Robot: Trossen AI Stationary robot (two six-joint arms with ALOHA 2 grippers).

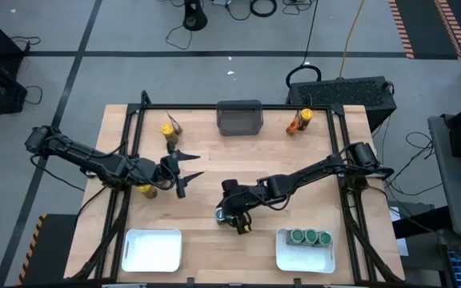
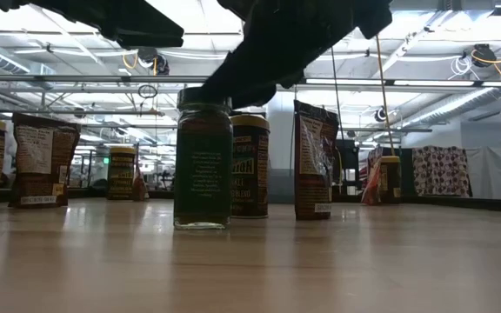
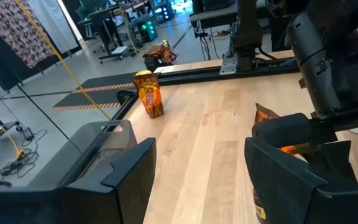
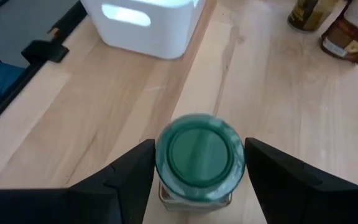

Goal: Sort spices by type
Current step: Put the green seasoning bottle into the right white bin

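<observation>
Straddled by the right gripper (image 4: 199, 180), a green-lidded round glass jar (image 4: 199, 158) is seen standing upright on the light wooden table (image 1: 206, 176), in its front half between the two white rectangular trays. The dark fingers (image 4: 132, 171) are set on either side of the lid; whether they press it cannot be told. Three more green-lidded jars (image 1: 310, 237) are held in the right white tray (image 1: 304, 256). Further back, the left gripper (image 1: 186, 166) is kept spread apart and empty near a yellow-lidded jar (image 1: 146, 190)
</observation>
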